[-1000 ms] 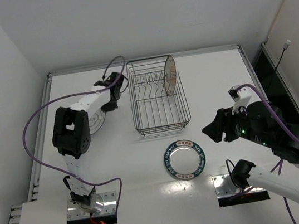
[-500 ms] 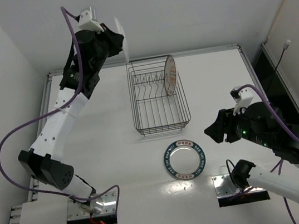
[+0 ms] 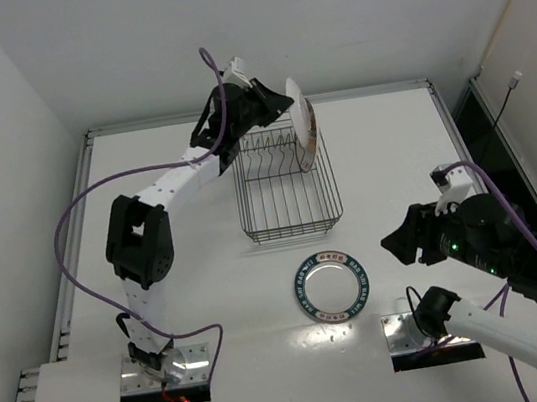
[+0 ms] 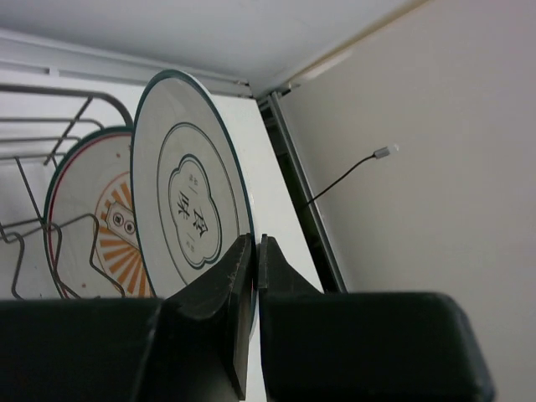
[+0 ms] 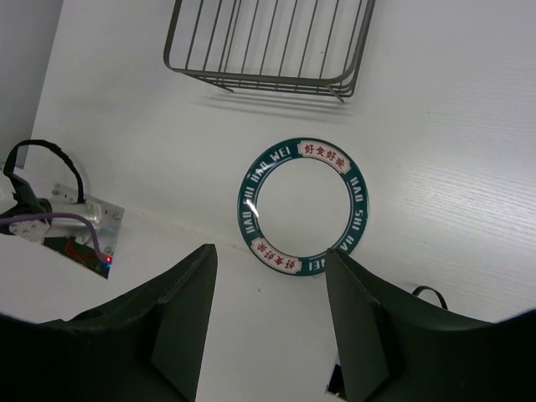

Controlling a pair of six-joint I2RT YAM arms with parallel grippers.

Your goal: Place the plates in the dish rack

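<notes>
Reaching over the dish rack (image 3: 292,226), left claw (image 4: 255,244) pinches the upright pale plate (image 4: 188,209)

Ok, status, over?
Left gripper shut on pale dark-rimmed plate, on edge over far end of dark wire dish rack. Orange-striped plate racked beside it. Right gripper open, empty; green lettered-rim plate lies flat.
</notes>
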